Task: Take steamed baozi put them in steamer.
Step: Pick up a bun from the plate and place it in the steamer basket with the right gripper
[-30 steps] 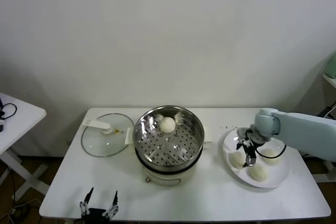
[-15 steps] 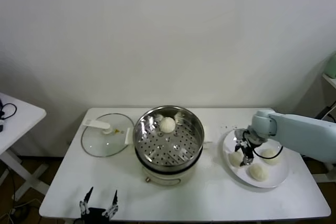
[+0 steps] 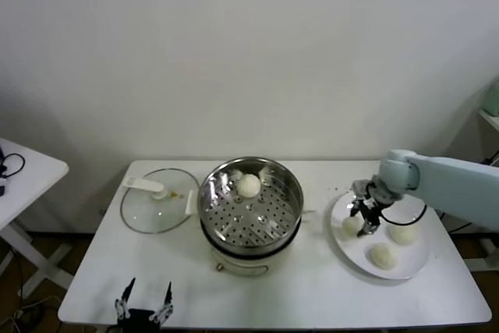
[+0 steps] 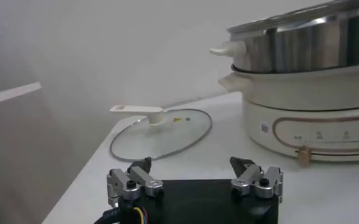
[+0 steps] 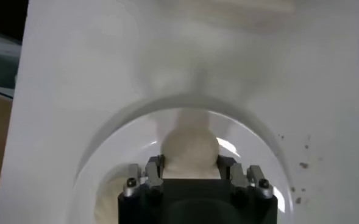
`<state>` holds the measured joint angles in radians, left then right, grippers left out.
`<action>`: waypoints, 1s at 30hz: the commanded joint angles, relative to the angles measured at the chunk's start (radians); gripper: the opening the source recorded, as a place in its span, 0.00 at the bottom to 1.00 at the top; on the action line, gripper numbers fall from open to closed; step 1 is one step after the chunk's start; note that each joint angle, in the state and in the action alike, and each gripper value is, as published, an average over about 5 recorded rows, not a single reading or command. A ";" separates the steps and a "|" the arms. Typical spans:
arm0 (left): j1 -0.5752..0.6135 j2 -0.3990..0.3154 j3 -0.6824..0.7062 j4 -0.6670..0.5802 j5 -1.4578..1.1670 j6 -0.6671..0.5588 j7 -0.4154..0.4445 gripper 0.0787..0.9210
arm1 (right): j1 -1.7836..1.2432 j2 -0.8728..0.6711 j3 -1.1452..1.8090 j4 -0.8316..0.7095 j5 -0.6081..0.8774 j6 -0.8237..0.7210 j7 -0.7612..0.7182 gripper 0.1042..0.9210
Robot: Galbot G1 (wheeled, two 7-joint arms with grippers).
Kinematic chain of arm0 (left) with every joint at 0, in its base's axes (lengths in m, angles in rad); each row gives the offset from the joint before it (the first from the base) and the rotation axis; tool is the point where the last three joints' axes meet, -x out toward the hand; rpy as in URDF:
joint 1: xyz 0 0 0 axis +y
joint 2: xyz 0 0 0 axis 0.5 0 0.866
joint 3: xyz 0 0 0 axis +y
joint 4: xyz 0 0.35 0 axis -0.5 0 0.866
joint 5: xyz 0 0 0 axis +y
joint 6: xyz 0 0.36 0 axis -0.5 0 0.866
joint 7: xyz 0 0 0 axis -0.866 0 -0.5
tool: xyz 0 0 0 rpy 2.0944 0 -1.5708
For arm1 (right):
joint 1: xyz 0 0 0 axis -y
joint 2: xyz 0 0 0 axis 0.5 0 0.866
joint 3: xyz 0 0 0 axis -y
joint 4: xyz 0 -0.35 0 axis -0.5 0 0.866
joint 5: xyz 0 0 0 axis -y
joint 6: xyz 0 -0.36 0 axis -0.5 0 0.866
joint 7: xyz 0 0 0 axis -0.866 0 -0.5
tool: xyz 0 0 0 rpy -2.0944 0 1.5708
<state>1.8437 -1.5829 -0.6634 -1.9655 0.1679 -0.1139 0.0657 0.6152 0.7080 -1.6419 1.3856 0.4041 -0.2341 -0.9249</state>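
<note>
On the white desk [image 3: 312,286] the steamer [image 3: 250,202] sat near centre w/ one steamed baozi [image 3: 249,185] already inside, at abt 12 o'clock on the perforated floor. Glass lid [image 3: 156,208] lay flat at the steamer's 9 o'clock; white plate [image 3: 413,267] at its 3 o'clock.

Plate carried 3 buns. Right gripper [image 3: 365,218] was down over the one at the plate's 9 o'clock [image 3: 352,224], clenched on it; the wrist view showed dough [image 5: 189,149] pinched between both fingers [image 5: 154,169]. Two others lay loose at abt 3 [image 3: 402,233] and 6 o'clock [image 3: 382,256].

Left gripper [image 4: 194,181] hung released by the desk's near edge, at the steamer's 7 o'clock, idle.

Handling, my guess: buns are light, soft, easily dented, maybe a bit tacky. Best taken across the widest part of the dome, low on the sides, w/ gentle squeeze only; too hard would likely crush or tear the skin.
</note>
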 commanded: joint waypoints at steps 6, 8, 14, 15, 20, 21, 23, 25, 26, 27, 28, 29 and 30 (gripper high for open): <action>0.004 -0.002 0.004 -0.009 0.003 0.000 0.001 0.88 | 0.619 0.133 -0.224 0.206 0.381 -0.009 -0.059 0.60; 0.005 -0.002 0.005 -0.009 0.004 -0.001 0.000 0.88 | 0.651 0.169 -0.205 0.219 0.432 -0.019 -0.061 0.60; 0.004 -0.003 0.009 -0.008 0.008 -0.003 0.000 0.88 | 0.652 0.273 -0.103 0.260 0.546 -0.071 -0.021 0.60; 0.003 -0.003 0.010 -0.008 0.009 -0.004 0.000 0.88 | 0.636 0.291 -0.076 0.269 0.561 -0.085 -0.005 0.60; 0.003 -0.002 0.013 -0.011 0.010 -0.006 0.000 0.88 | 0.534 0.365 0.038 0.296 0.590 -0.145 0.061 0.60; 0.004 -0.001 0.013 -0.011 0.009 -0.006 0.000 0.88 | 0.514 0.382 0.047 0.292 0.586 -0.151 0.069 0.60; 0.004 0.000 0.011 -0.010 0.009 -0.006 0.000 0.88 | 0.473 0.417 0.058 0.276 0.570 -0.161 0.086 0.60; 0.002 0.000 0.009 -0.009 0.009 -0.005 0.001 0.88 | 0.425 0.453 0.065 0.251 0.543 -0.169 0.099 0.60; 0.001 0.000 0.008 -0.008 0.009 -0.004 0.001 0.88 | 0.400 0.471 0.065 0.237 0.527 -0.172 0.105 0.60; 0.000 0.000 0.008 -0.007 0.009 -0.004 0.002 0.88 | 0.375 0.488 0.065 0.221 0.509 -0.174 0.111 0.60; -0.001 0.000 0.008 -0.006 0.009 -0.003 0.002 0.88 | 0.348 0.506 0.064 0.201 0.489 -0.177 0.116 0.60; -0.001 0.000 0.009 -0.005 0.010 -0.003 0.002 0.88 | 0.323 0.521 0.063 0.181 0.470 -0.179 0.120 0.60; -0.001 -0.001 0.010 -0.004 0.011 -0.004 0.002 0.88 | 0.299 0.536 0.062 0.161 0.453 -0.182 0.124 0.60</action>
<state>1.8427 -1.5846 -0.6540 -1.9715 0.1784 -0.1183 0.0670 1.0621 1.0794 -1.6414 1.6124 0.8865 -0.3724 -0.8583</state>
